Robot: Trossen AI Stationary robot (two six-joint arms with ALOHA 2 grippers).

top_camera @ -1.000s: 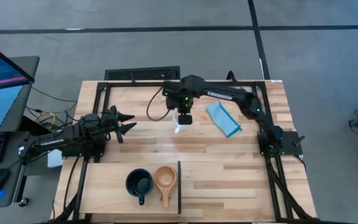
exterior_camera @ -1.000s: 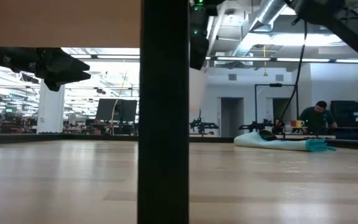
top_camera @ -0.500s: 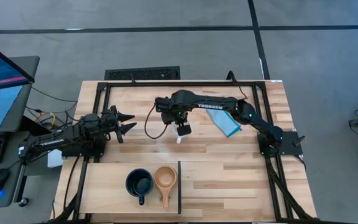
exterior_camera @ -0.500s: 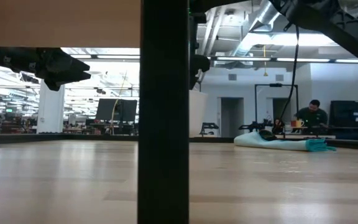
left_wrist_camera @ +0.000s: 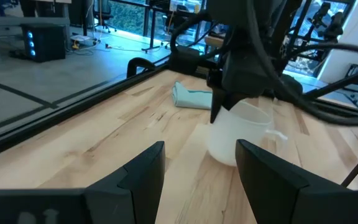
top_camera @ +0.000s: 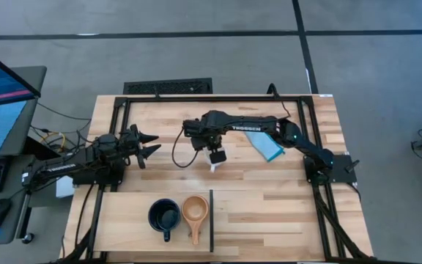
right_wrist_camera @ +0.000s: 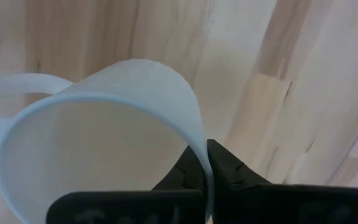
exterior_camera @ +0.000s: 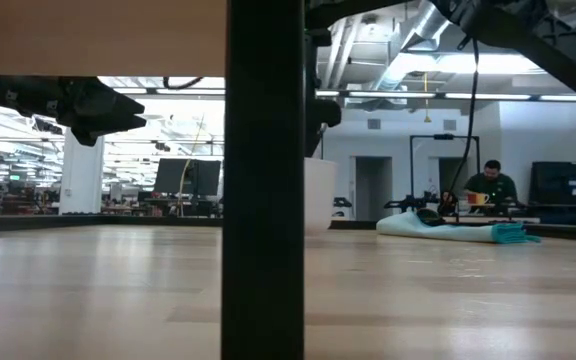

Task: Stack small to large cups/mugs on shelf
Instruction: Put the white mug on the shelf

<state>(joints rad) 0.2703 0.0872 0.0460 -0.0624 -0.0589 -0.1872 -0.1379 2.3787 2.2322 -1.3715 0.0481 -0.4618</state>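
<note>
Jaws: R fingers (right_wrist_camera: 197, 171) pinched together on the rim wall of the white mug (right_wrist_camera: 98, 137), one inside, one outside; L fingers (left_wrist_camera: 145, 168) spread apart, nothing between them.

High view: we see the right gripper (top_camera: 212, 149) at table centre, arm stretched across from its base at the right edge, forearm running leftward and wrist bent down over the white mug (top_camera: 213, 158). Mug mostly hidden under the gripper; only a small white part shows. Left gripper (top_camera: 146, 146) at the left side of the table, arm lying low and pointing toward centre, well apart from the mug. Shelf (top_camera: 134, 213) sits at the near edge w/ the black mug (top_camera: 164, 216) and the wooden cup (top_camera: 195, 211) on it, side by side, wooden cup just beside the dark upright edge (top_camera: 211, 220). Light-blue cloth (top_camera: 264, 141) lies to the right of the R gripper, partly under the arm.

Low view: the dark upright fills the middle; white mug (exterior_camera: 319, 195) shows just right of it, base at tabletop level; we cannot tell if it touches. Left gripper (exterior_camera: 93, 105) hangs above the table at left. Cloth (exterior_camera: 458, 230) farther back; a person (exterior_camera: 488, 185) in the room behind.

L wrist view: white mug (left_wrist_camera: 241, 134) upright on the tabletop, R gripper coming down onto its rim from above, handle on the side away from the cloth (left_wrist_camera: 191, 96).

R wrist view: we look into the mug's open mouth, handle (right_wrist_camera: 5, 99) at one side, tabletop (right_wrist_camera: 278, 81) beyond.
</note>
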